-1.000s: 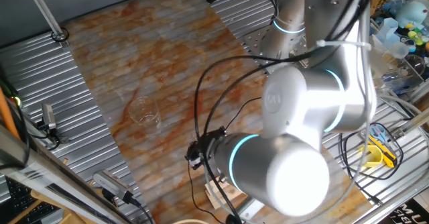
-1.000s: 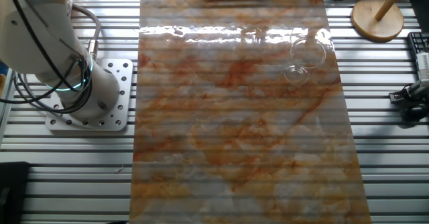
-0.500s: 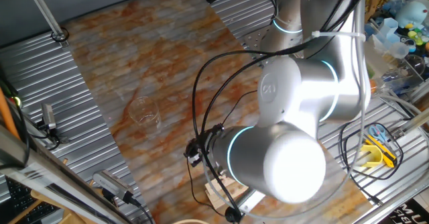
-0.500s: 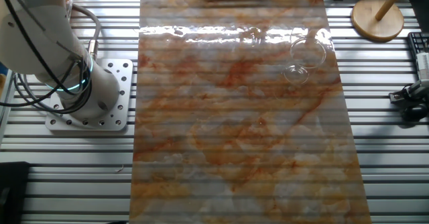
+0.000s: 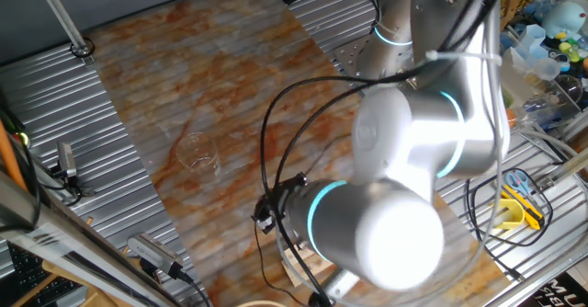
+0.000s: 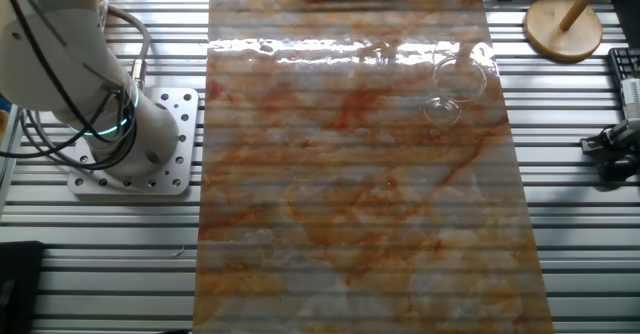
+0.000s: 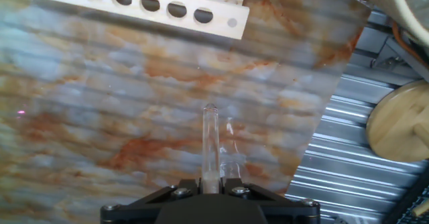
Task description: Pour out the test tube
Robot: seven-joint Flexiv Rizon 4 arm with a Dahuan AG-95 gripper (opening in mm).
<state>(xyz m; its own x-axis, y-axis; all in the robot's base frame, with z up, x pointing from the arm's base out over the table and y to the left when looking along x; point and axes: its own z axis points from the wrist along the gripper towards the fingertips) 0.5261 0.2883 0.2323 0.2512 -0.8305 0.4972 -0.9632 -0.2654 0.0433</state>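
In the hand view my gripper [image 7: 210, 182] is shut on the test tube [image 7: 210, 142], a slim clear glass tube that sticks out forward from between the jaws above the marbled table. A faint glassy reflection lies just right of it. The pale wooden rack [image 7: 144, 3] with its row of holes lies ahead at the top of that view. The wide clear beaker [image 5: 197, 151] stands on the table, also in the other fixed view [image 6: 456, 82]. In one fixed view the gripper shows in part at the end of the arm; in the other it is out of frame.
The arm's big joints [image 5: 386, 215] fill the lower right of one fixed view, over the rack [image 5: 301, 267]. A round wooden stand [image 6: 563, 24] sits right of the marbled mat, on ribbed metal; it also shows in the hand view [image 7: 402, 123]. The arm base [image 6: 130, 139] is left.
The arm's joints have shifted slightly in one fixed view. The beaker and rack have not moved.
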